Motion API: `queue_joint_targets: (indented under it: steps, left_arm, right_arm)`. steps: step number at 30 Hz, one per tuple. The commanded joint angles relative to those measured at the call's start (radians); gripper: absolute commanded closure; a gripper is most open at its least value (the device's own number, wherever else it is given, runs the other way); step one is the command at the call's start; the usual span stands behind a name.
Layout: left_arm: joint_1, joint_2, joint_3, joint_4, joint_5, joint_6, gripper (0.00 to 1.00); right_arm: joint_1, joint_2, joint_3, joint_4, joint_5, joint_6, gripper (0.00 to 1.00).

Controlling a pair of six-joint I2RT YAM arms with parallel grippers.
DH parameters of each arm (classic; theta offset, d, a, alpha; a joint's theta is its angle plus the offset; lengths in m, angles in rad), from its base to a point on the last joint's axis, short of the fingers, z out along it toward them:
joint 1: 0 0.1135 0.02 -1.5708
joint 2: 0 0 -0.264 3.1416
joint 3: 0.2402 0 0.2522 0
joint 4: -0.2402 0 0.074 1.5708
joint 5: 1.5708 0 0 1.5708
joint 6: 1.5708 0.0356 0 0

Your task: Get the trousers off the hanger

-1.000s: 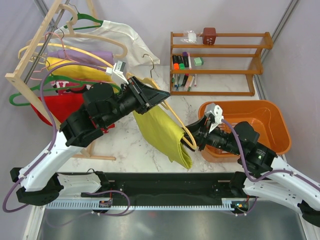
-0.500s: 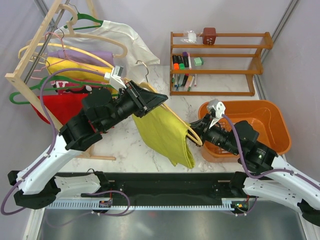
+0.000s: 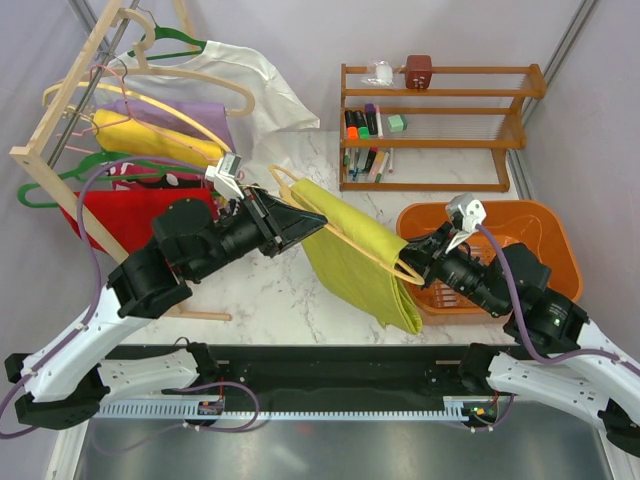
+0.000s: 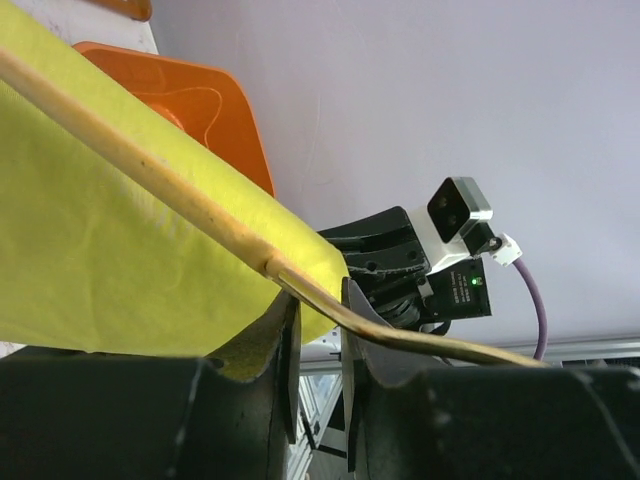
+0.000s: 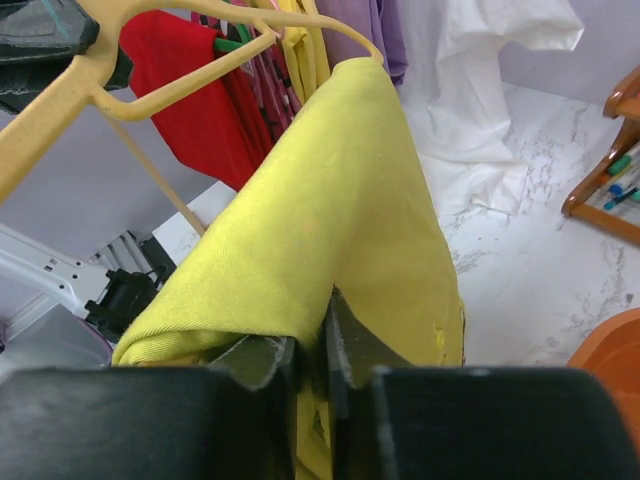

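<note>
I log, from the overhead view:
- Walls [image 3: 300, 30]: pale lilac-grey, plain.
- Desk [image 3: 270, 290]: white, grey-veined marble top.
- Clothes rack [image 3: 50, 95]: light wood, far left.
- Shelf unit [image 3: 430, 143]: open, reddish wood, at the back wall.
- Light: even, soft.

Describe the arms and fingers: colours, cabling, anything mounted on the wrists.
Left arm and right arm match: white lower links, black rounded joints and upper links. A purple cable loops loosely along each. Each wrist carries a small white-and-grey camera module; the right one shows a green light. Fingers are flat, matte black.
</note>
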Motion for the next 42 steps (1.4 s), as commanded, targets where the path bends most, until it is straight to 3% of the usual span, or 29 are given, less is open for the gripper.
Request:
queue_joint_targets:
  steps: [1,8,9,23,33,42]
  left_arm:
    - [0.007,-0.031,0.020,0.059,0.024,0.003,0.98]
    - [0.007,-0.028,0.037,0.062,0.037,0.006,0.98]
    - [0.007,-0.026,0.040,0.062,0.042,0.007,0.98]
    - [0.007,-0.022,-0.022,-0.068,0.041,0.046,0.98]
    - [0.007,-0.068,-0.091,-0.234,-0.038,0.101,0.98]
    - [0.007,-0.066,-0.134,-0.286,-0.038,0.119,0.98]
  right_arm:
    - [-0.007,-0.008,0.108,0.074,0.038,-0.017,0.81]
    - [-0.005,0.049,0.151,0.067,-0.051,-0.032,0.83]
    - [-0.005,0.046,0.149,0.067,-0.039,-0.034,1.00]
    - [-0.007,0.069,0.318,0.024,0.070,-0.045,1.00]
    - [-0.005,0.144,0.522,-0.033,0.177,-0.042,1.00]
    - [-0.007,0.273,0.770,-0.036,0.145,-0.008,1.00]
